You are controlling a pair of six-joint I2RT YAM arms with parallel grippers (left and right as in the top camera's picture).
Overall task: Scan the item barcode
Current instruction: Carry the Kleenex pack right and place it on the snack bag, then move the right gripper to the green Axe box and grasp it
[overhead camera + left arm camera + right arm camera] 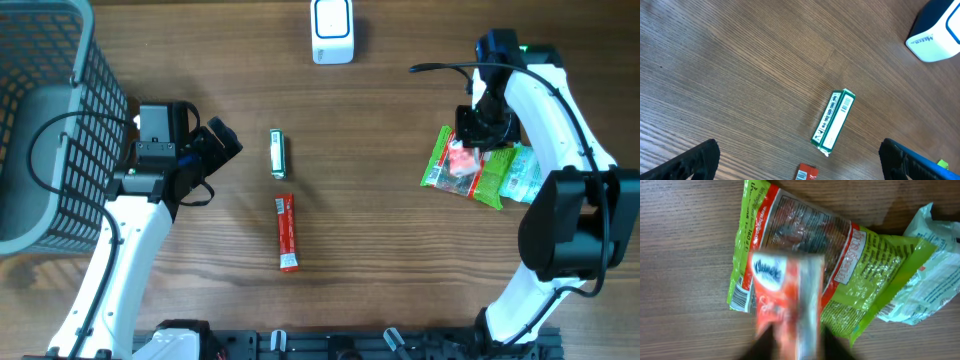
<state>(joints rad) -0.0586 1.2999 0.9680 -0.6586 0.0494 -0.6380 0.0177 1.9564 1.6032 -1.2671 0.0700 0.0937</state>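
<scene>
Wood-grain table [400,270], basket [95,110] only overhead; Kleenex pack [787,297] legible only from right wrist.

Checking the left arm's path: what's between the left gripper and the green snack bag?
Overhead view: only the small green pack, close to the left gripper. The rest is bare table up to the green snack bag.

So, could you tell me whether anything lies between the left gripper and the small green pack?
Nothing visible does. The left gripper stands open facing the green pack, with only bare wooden table between them. The red stick pack lies off that line, nearer the robot's base.
</scene>
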